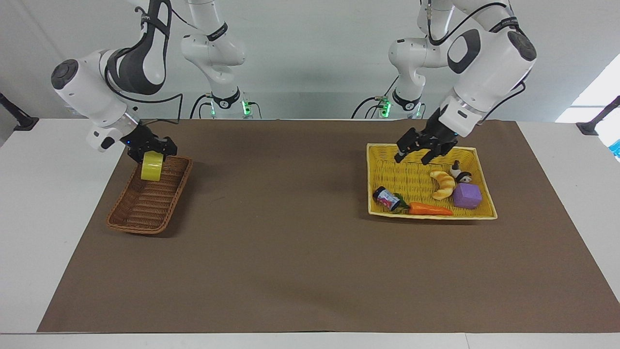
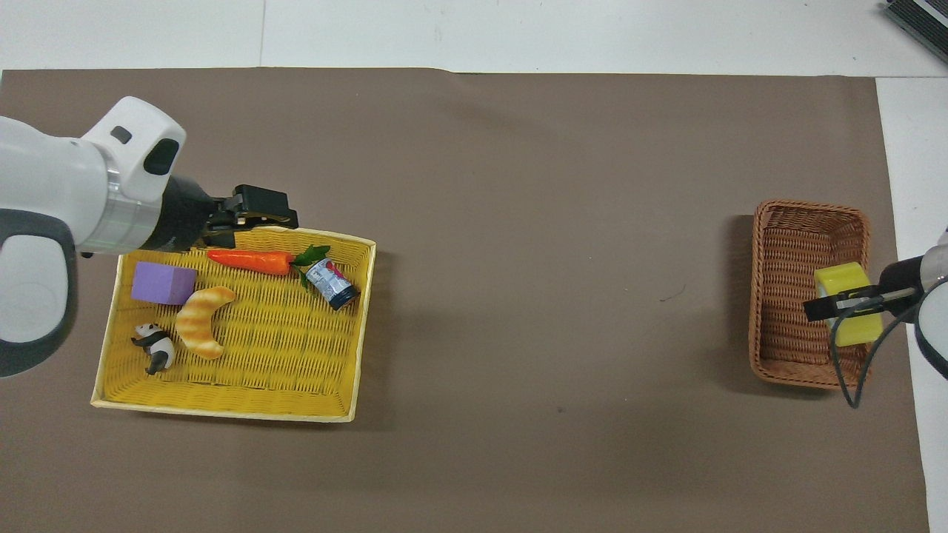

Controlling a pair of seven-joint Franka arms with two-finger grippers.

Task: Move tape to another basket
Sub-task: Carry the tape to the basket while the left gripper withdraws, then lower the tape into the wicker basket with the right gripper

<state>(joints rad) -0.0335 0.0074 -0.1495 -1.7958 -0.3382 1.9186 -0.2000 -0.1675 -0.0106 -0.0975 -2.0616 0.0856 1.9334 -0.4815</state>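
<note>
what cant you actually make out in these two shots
- Overhead view: most of the right arm is cut off by the picture's edge; only the right gripper on the tape shows.
- Facing view: how high the tape is above the wicker basket floor; the angle makes it hard to judge.
- Both views: the print on the small can in the yellow basket, too small.
- Overhead view: the left gripper hides part of that basket's rim.

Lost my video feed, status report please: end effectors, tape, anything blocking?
Right end effector shut on tape, over the wicker basket. Left end effector open over the yellow basket, moving back to the left. Nothing in the way.
</note>
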